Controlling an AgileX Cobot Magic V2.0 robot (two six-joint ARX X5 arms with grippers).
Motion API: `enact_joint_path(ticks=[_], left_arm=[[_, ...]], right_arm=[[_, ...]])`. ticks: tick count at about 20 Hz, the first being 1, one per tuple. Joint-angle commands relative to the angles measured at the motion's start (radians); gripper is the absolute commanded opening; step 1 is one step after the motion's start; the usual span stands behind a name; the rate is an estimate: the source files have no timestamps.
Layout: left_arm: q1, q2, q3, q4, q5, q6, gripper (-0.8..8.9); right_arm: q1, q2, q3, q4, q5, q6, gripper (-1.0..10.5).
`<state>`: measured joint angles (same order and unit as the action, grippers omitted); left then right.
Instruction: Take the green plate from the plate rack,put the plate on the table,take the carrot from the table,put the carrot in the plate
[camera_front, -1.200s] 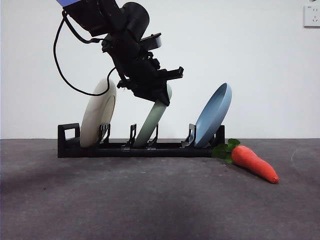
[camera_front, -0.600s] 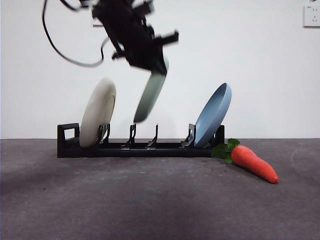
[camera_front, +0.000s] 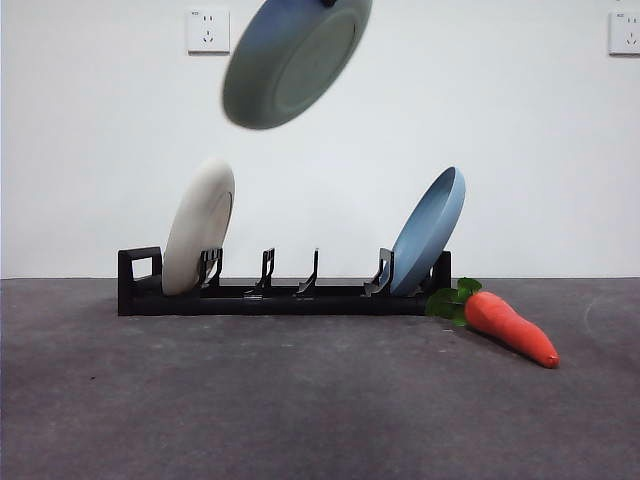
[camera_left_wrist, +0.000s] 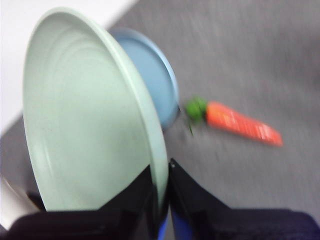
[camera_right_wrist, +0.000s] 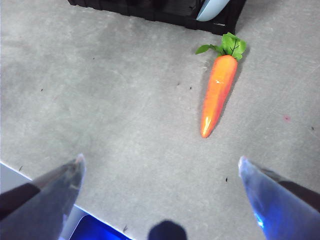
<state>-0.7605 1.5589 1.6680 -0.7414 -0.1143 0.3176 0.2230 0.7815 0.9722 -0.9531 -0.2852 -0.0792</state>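
Holding the green plate (camera_front: 297, 58) by its rim in the closed left gripper (camera_left_wrist: 161, 200), well above the plate rack (camera_front: 285, 293) and not yet on the table (camera_front: 300, 400); leaving the carrot (camera_front: 506, 326) right of the rack, right gripper (camera_right_wrist: 160, 175) waiting wide open, empty.

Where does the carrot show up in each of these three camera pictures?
Front view: the carrot lies on the table, low at right, beside the plate rack's end.
Left wrist view: right of centre, blurred, past the green plate.
Right wrist view: upper right.
Shared landmark: the blue plate, near its leaves.
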Motion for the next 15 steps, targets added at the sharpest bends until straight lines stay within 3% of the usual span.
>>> enact_joint_path(ticks=[1,4,7,11,15], left_arm=[[-0.042,0.016,-0.027,-0.085,-0.047,0.055,-0.05],[-0.125,0.016,-0.15,-0.072,-0.158,0.061,-0.05],[-0.177,0.016,-0.328,0.032,-0.253,0.08,-0.05],[-0.23,0.024,-0.573,0.254,-0.323,0.129,-0.06],[-0.256,0.055,-0.695,0.415,-0.329,0.153,-0.06]], right_arm=[[0.001,0.0,0.0,0.005,0.003,-0.005,6.6],[0.001,0.002,0.0,0.008,0.003,-0.005,6.6],[0.001,0.006,0.0,0.023,0.003,-0.005,6.6],[0.001,0.01,0.0,0.054,0.003,-0.005,6.6],[0.001,0.045,0.0,0.055,0.003,-0.005,6.6]])
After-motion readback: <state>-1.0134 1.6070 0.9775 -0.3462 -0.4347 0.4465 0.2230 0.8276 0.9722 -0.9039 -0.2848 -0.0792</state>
